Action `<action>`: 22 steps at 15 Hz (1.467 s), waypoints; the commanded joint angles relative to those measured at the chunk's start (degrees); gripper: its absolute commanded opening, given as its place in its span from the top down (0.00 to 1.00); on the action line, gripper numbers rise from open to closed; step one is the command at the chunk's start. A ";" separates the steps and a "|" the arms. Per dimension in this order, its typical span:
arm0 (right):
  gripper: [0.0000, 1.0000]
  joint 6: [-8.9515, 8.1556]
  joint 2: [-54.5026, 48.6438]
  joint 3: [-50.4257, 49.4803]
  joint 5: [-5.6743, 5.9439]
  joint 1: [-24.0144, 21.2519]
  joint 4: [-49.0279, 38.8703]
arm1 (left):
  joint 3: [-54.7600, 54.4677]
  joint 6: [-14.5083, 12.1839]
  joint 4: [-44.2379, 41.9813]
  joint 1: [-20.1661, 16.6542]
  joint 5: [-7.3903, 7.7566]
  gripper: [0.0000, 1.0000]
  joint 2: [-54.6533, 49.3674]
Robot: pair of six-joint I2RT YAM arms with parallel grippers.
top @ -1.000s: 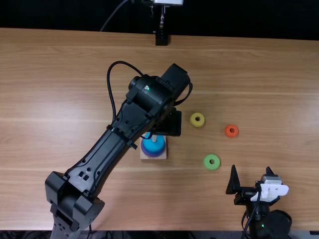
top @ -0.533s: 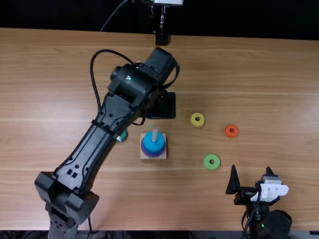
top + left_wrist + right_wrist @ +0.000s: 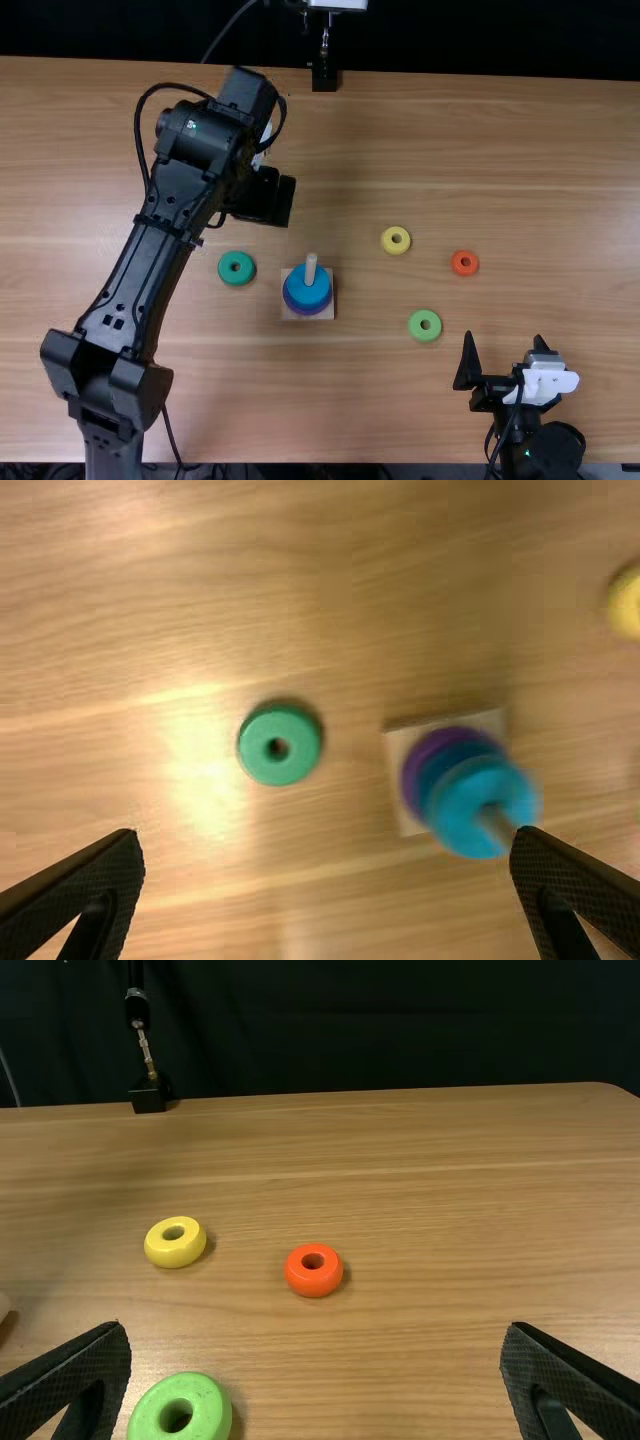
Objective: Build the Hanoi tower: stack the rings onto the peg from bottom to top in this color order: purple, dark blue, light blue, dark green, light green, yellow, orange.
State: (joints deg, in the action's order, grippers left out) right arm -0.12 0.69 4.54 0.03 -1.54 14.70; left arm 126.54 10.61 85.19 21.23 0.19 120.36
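My left gripper is held above the table, up and left of the peg base; in its wrist view the left gripper stands open and holds nothing. Purple, dark blue and light blue rings sit stacked on the peg. The dark green ring lies flat left of the base. Right of it lie the light green, yellow and orange rings. My right gripper is low at the near right; in its wrist view the right gripper is open.
A black stand with a metal stem is at the table's far edge. Behind it hangs a dark cloth. The left arm spans the table's left part, from the near edge toward the far side.
My left arm has swung left and away from the peg, uncovering the stacked rings and the dark green ring. The right arm and the loose rings on the right have stayed put.
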 commanded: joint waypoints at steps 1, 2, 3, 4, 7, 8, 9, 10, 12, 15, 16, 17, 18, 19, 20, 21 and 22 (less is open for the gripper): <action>0.00 -0.09 -0.69 -3.66 0.49 -0.57 3.93 | -4.20 -7.34 0.03 -0.14 0.13 0.00 0.41; 0.00 -0.09 -0.69 -3.66 0.49 -0.57 3.93 | -7.45 -9.03 -0.92 -1.11 1.19 0.00 0.14; 0.00 -0.09 -0.69 -3.66 0.49 -0.57 3.93 | -11.49 -9.66 -5.66 -1.81 2.56 0.00 -0.30; 0.00 -0.09 -0.69 -3.66 0.49 -0.57 3.93 | -16.33 -9.77 -11.78 -1.81 2.87 0.00 -1.44; 0.00 -0.09 -0.69 -3.66 0.49 -0.57 3.93 | -29.07 -9.13 -27.39 -1.81 2.45 0.00 -6.19; 0.00 -0.09 -0.69 -3.66 0.49 -0.57 3.93 | -31.71 -9.13 -30.03 -1.81 2.24 0.00 -6.80; 0.00 -0.09 -0.69 -3.66 0.49 -0.57 3.93 | -33.38 -9.24 -31.08 -1.81 2.13 0.00 -7.42; 0.00 -0.09 -0.69 -3.66 0.49 -0.57 3.93 | -34.43 -9.13 -31.08 -1.90 2.03 0.00 -7.50; 0.00 -0.09 -0.69 -3.66 0.49 -0.57 3.93 | -36.80 -9.45 -30.24 -1.90 1.61 0.00 -7.50; 0.00 -0.09 -0.69 -3.66 0.49 -0.57 3.93 | -38.03 -9.66 -30.13 -1.90 -2.19 0.00 -7.33; 0.00 -0.09 -0.69 -3.66 0.49 -0.57 3.93 | -38.12 -9.66 -30.13 -1.90 -3.98 0.00 -7.33; 0.00 -0.09 -0.69 -3.66 0.49 -0.57 3.93 | -38.12 -9.66 -30.24 -1.90 -4.83 0.00 -7.06; 0.00 -0.09 -0.69 -3.66 0.49 -0.57 3.93 | -38.12 -9.56 -30.24 -1.90 -5.14 0.00 -6.89; 0.00 -0.09 -0.69 -3.66 0.49 -0.57 3.93 | -38.12 -9.56 -30.24 -1.90 -5.14 0.00 -6.54; 0.00 -0.09 -0.69 -3.66 0.49 -0.57 3.93 | -38.21 -9.66 -30.34 -1.90 -5.04 0.00 -6.54; 0.00 -0.09 -0.69 -3.66 0.49 -0.57 3.93 | -38.56 -9.45 -30.34 -1.81 -4.83 0.00 -6.36; 0.00 -0.09 -0.69 -3.66 0.49 -0.57 3.93 | -38.83 -9.45 -30.45 -1.90 -4.62 0.00 -5.39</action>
State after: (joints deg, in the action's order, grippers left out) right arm -0.10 0.69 4.54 0.03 -1.54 14.70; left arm 88.90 1.54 54.87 19.77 -4.14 114.59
